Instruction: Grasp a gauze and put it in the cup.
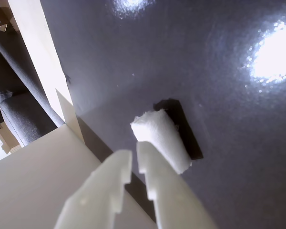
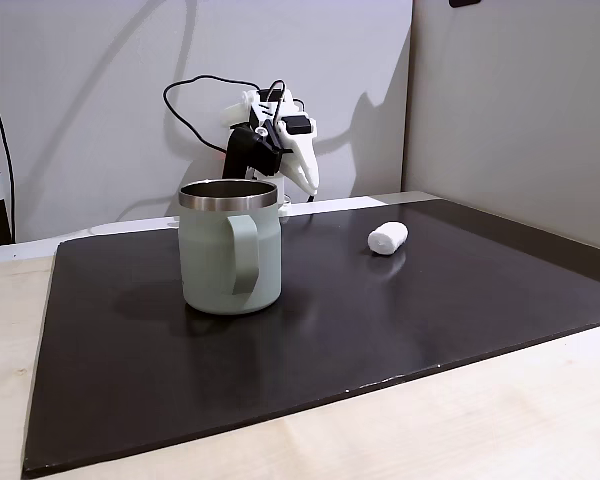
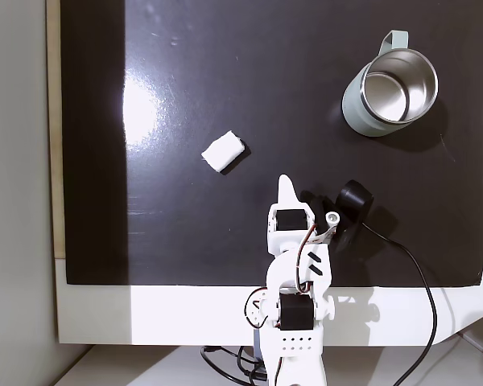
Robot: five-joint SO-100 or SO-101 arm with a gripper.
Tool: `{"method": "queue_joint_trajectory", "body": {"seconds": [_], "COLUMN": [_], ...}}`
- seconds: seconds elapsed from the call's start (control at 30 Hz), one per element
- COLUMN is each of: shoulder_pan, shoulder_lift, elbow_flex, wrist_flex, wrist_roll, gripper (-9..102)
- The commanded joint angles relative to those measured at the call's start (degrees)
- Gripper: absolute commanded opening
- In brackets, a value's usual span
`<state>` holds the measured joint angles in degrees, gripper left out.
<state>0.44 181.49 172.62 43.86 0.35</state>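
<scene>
**Risk check: approach to the gauze roll**

Nearest the wrist camera you see the white plastic two-finger gripper [image 1: 133, 160], its fingers almost closed with a narrow slit between them and nothing held. In the fixed view from above, the gripper [image 3: 285, 182] points toward 12 o'clock and sits apart from both task objects.

The small white soft cylindrical roll of gauze [image 3: 222, 150] lies on its side on the glossy black mat [image 3: 177, 72], at about 10 o'clock from the gripper tip. The pale sage-green metal mug with a bare steel rim [image 3: 390, 84] stands upright at about 2 o'clock, well apart from the roll, its loop handle pointing to 12 o'clock.

Likely faults from here:

- Jaws too narrow. Descending at this opening would probably press on the roll instead of straddling it. Open wider first.
- Roll-away. The roll is round and the mat looks slick; a one-sided touch may push it off line.
- Mug strike. The mug looks tall, so a low carry could hit its rim.
</scene>
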Motion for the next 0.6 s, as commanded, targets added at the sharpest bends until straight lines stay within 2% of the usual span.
{"method": "queue_joint_trajectory", "body": {"seconds": [0.0,0.57], "shoulder_pan": [-0.79,-1.05], "shoulder_lift": [0.53,0.53], "elbow_flex": [-0.44,-0.44], "wrist_flex": [-1.41,-1.41], "wrist_roll": [-0.18,-0.26], "gripper": [0,0]}}
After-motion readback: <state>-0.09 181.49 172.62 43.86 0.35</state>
